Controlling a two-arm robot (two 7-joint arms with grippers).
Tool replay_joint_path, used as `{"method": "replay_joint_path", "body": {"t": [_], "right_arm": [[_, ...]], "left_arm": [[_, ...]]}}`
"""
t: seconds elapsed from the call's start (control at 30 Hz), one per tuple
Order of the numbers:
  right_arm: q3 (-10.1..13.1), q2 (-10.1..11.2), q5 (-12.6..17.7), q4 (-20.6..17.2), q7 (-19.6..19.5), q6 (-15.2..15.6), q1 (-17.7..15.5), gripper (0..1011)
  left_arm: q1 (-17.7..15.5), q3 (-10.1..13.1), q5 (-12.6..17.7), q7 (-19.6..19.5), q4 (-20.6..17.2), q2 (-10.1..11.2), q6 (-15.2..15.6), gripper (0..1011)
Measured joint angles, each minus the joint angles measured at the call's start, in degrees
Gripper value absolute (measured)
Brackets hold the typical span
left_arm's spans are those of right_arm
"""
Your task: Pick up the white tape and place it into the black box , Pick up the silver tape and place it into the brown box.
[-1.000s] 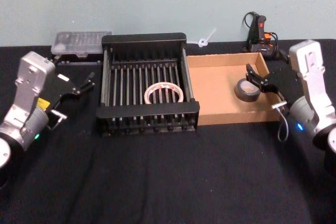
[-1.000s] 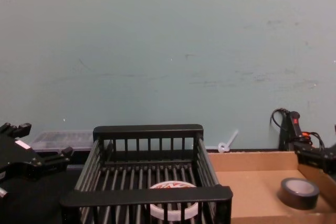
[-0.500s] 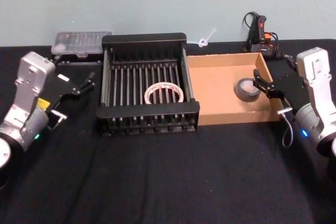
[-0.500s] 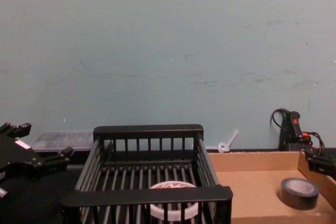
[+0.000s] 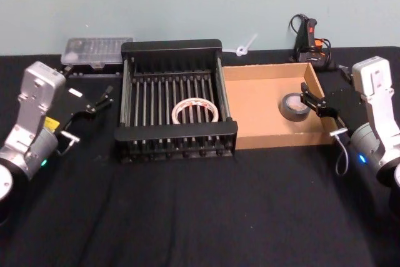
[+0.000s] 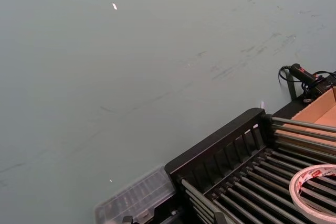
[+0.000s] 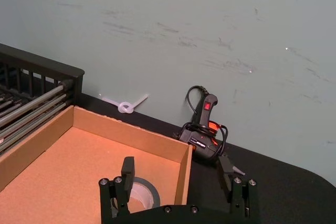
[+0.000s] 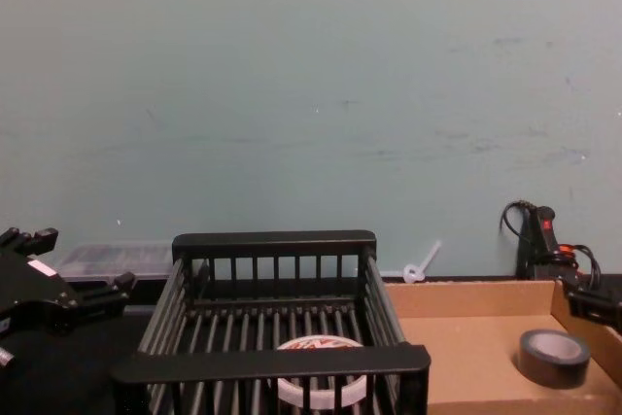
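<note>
The white tape lies flat on the slatted floor of the black box, and shows in the left wrist view too. The silver tape rests inside the brown box near its right wall; the chest view has it low at the right. My right gripper hangs open astride that right wall, one finger just beside the roll, nothing held. My left gripper is open and empty, left of the black box.
A clear plastic case sits behind the black box's left corner. A black-and-orange glue gun with its cord stands behind the brown box, next to a white cable tie. Black cloth covers the table, with open room at the front.
My right gripper has moved only slightly to the right, still beside the silver tape, which stays lying in the brown box. The left arm has not moved.
</note>
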Motion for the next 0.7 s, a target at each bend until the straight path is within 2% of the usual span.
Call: {"method": "replay_joint_path", "body": {"t": [0.7], "right_arm": [[-0.1,0.03,-0.06,0.04,0.0,-0.08,0.08,1000]], "left_arm": [[0.0,0.0,0.0,0.0,0.0,0.0,0.0,1001]]}}
